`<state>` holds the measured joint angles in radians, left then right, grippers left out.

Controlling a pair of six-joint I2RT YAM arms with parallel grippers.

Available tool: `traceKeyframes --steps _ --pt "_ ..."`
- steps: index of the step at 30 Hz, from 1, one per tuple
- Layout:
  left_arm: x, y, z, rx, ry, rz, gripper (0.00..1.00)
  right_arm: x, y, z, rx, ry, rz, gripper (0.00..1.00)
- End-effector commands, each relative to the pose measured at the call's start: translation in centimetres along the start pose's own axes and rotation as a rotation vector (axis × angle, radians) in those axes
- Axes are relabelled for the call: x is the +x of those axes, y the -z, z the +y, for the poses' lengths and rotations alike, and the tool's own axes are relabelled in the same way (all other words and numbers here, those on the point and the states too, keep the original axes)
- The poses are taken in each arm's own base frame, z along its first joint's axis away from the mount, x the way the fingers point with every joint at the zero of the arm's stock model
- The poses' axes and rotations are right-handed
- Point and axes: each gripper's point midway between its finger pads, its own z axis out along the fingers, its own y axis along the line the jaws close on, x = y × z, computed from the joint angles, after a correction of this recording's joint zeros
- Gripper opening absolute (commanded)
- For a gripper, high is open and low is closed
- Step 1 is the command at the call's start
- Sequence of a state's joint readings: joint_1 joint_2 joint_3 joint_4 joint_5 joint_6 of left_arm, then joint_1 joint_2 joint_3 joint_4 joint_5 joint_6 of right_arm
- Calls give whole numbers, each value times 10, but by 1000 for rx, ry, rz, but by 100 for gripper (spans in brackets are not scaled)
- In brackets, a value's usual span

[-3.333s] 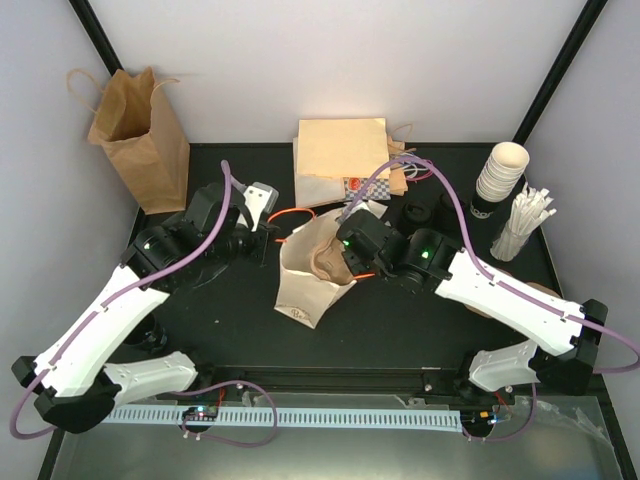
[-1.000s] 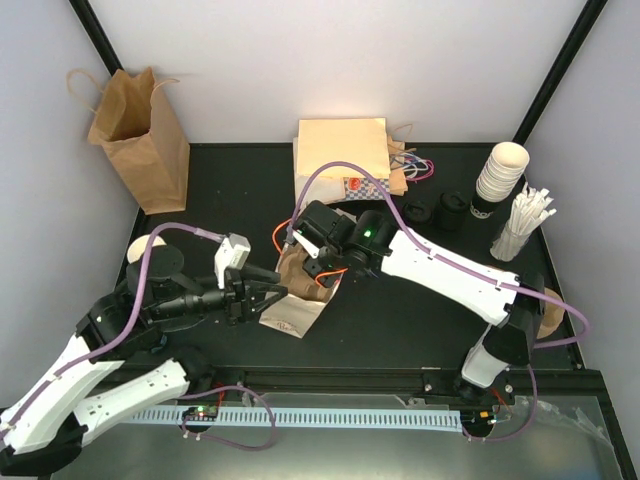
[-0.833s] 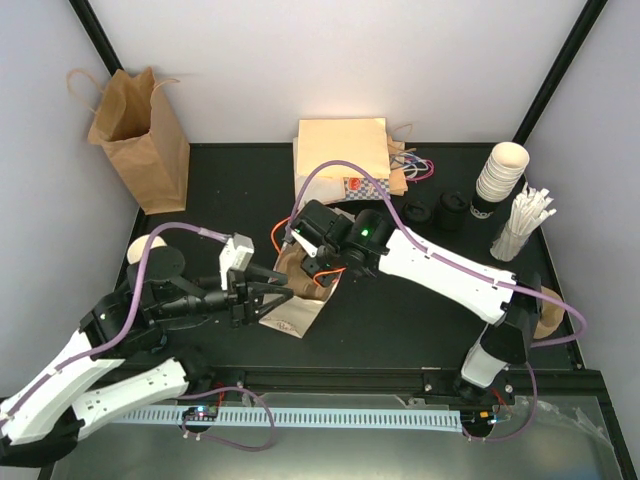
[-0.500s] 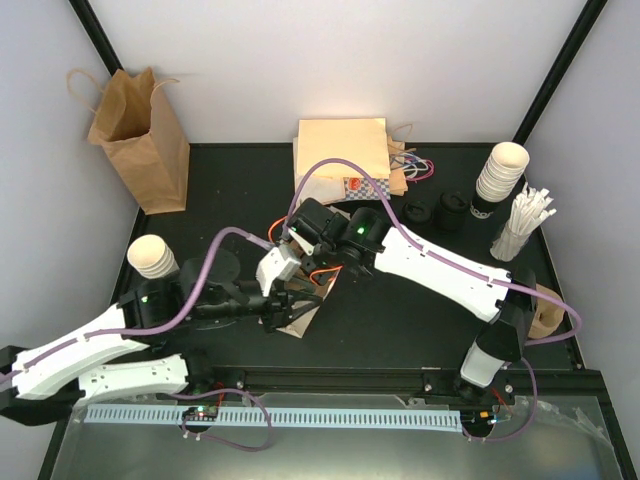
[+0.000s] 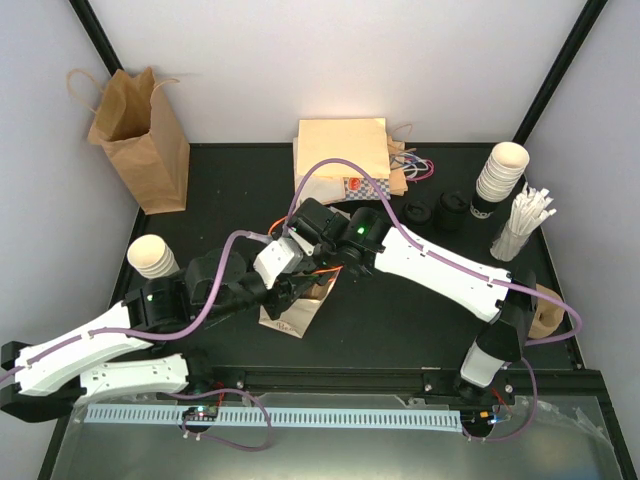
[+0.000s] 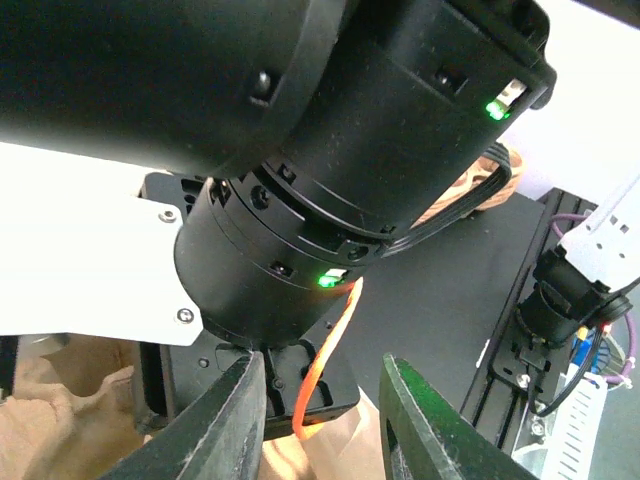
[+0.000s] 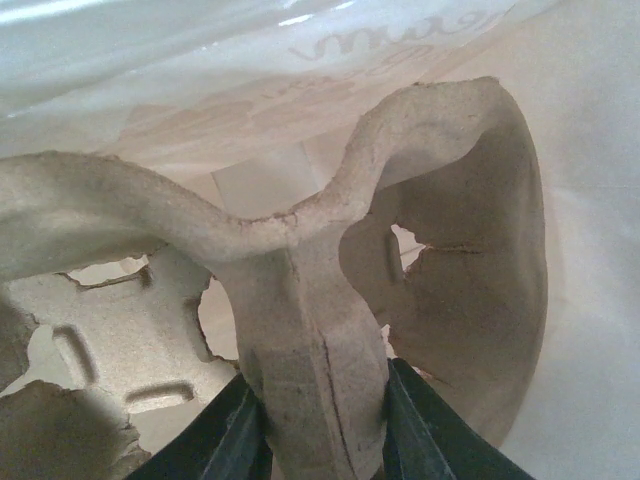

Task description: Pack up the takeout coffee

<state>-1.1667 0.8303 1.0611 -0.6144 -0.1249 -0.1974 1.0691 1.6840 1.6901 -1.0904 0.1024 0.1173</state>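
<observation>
**A:** Count the bags for me.

**B:** One brown bag (image 5: 140,140) stands upright at the back left of the surface (image 5: 400,320). One pale bag (image 5: 290,320) stands upright in the middle. A pile of flat bags (image 5: 340,150) sits at the back centre, but I cannot tell how many are in it.

**A:** And the cups?

**B:** One stack of cream-coloured cups stands at the left, just beside the left arm and well apart from the pale bag. From above its top looks cream rather than black. At the back right is one stack of cups (image 5: 500,170), several deep and too tight to count. Two black lids (image 5: 415,212) lie near that stack, and the nearer one looks taller. Whether it is a capped cup, I cannot tell. One bunch of white straws (image 5: 525,215) stands just beside the stack.

**A:** What is the right end effector (image 7: 320,400) doing?

**B:** It is inside the pale bag, with both fingers clamped on the middle ridge of one cardboard cup carrier (image 7: 300,250). The bag's pale wall shows all around the carrier.

**A:** And the left end effector (image 6: 320,365)?

**B:** Its two fingers stand apart at the mouth of the pale bag, and I see nothing pinched between them. Past the gap are the right arm's black wrist and one orange handle of the pale bag, with the bag's paper below.

**A:** Anything else?

**B:** One brown piece (image 5: 545,312) sits at the right edge, partly hidden by the right arm. I cannot tell what it is.
</observation>
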Motion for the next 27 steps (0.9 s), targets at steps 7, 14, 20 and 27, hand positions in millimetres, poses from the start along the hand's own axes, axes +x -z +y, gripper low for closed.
traceKeyframes --steps 7,14,20,27 --pt "-9 -8 -3 -1 -55 -18 33 -6 8 0 -10 -5 -18 31" --pt "-4 -18 0 -27 -64 12 34 -5 8 1 -12 -2 -13 31" --pt "1 -24 -8 14 -70 40 21 -5 6 1 -11 1 -13 31" --pt "-3 -23 -17 70 -75 30 1 -6 4 1 -9 5 -9 31"
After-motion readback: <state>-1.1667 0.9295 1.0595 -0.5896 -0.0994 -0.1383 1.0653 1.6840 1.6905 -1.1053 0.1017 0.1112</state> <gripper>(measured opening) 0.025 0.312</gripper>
